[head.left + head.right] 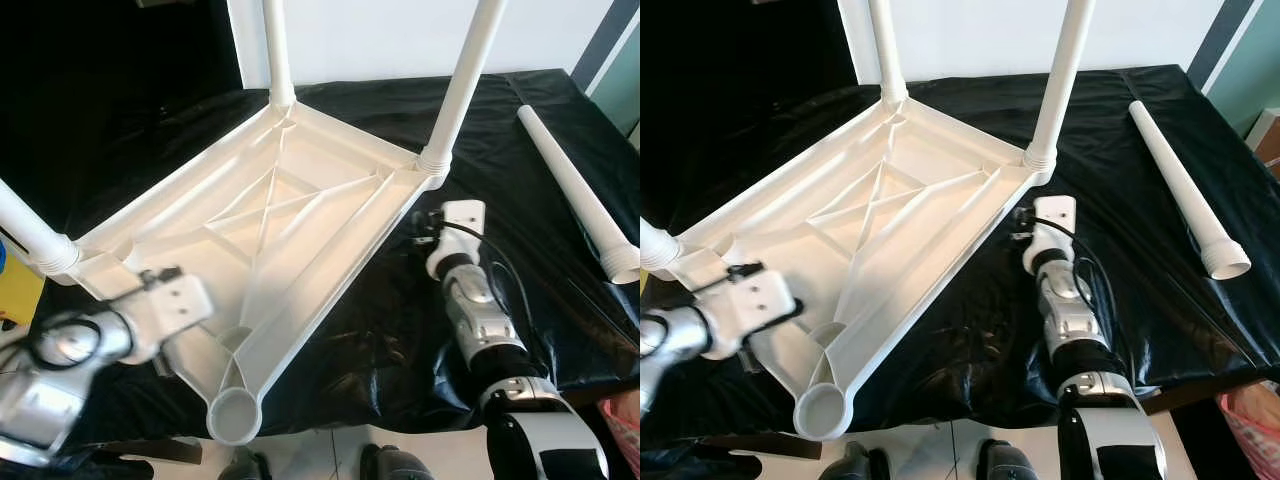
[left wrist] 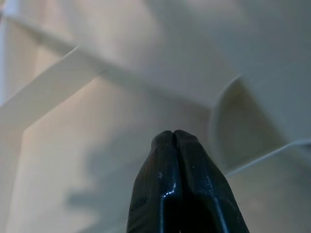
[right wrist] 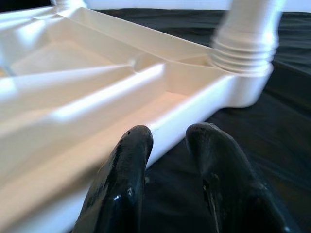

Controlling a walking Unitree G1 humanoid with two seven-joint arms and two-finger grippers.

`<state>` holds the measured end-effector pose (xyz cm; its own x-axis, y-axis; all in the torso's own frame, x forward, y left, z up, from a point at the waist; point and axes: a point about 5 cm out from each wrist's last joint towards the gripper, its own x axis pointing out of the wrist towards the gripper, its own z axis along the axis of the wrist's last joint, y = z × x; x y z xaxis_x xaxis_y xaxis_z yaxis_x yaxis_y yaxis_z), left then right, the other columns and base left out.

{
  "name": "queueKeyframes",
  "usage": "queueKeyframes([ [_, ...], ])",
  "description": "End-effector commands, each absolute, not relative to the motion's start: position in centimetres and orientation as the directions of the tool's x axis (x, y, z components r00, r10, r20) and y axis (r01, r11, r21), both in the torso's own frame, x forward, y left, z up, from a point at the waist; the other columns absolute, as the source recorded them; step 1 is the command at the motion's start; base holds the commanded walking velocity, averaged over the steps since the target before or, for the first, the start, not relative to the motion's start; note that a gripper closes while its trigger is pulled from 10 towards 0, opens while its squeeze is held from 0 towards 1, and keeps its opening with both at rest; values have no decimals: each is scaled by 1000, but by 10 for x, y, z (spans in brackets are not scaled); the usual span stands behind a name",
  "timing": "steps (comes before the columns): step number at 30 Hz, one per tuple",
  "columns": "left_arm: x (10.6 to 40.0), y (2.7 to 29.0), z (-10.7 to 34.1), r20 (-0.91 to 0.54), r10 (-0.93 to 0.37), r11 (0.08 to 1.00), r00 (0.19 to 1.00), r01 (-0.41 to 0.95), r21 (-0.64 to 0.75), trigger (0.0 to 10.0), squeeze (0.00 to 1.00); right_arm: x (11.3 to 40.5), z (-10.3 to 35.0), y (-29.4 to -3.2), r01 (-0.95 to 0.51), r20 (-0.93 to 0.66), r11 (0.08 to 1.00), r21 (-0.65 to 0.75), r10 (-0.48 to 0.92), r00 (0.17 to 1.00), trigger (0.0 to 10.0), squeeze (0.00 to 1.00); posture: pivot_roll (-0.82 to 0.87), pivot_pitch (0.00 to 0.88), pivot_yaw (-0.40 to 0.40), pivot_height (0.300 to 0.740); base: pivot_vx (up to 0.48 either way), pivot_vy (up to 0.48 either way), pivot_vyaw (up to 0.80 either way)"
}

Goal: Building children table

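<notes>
Left eye view: I've got the tabletop (image 1: 270, 230) upside down on the black-draped surface (image 1: 560, 130), three legs in. Left end effector (image 2: 174, 141) clenched over its ribs, right end effector (image 3: 167, 141) released beside the rim. Loose leg (image 1: 580, 190) lies well apart; reaching could nudge the tabletop and shift the empty socket (image 1: 234, 415).

I see white tabletop (image 1: 300, 215), white loose leg (image 1: 577, 190), glossy black cloth (image 1: 400, 330), yellow object (image 1: 18, 290) at left edge.

one tabletop (image 1: 300, 215), three fitted legs (image 1: 462, 85), one loose leg (image 1: 580, 195)
</notes>
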<state>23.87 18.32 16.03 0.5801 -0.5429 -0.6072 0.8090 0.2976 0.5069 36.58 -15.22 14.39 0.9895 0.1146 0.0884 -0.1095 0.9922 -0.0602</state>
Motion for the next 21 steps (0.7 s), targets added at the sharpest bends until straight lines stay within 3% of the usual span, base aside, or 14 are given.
queueKeyframes([
  [1, 232, 171, 151, -621, -573, 269, 535, 839, 473, 10000, 0, 365, 135, -148, -137, 35, 988, -64, 140, 990, 10000, 0, -5, 162, 28, 740, 0, 0, 0],
  [13, 226, 105, 151, -472, -793, 237, 386, 908, 345, 10000, 0, 379, 139, -138, -187, -18, 982, 14, 188, 982, 10000, 0, -12, 153, 32, 740, 0, 0, 0],
  [21, 232, 73, 156, -368, -844, 268, 390, 901, 341, 10000, 0, 387, 148, -146, -150, -10, 988, 36, 150, 989, 10000, 0, -15, 148, 34, 740, 0, 0, 0],
])
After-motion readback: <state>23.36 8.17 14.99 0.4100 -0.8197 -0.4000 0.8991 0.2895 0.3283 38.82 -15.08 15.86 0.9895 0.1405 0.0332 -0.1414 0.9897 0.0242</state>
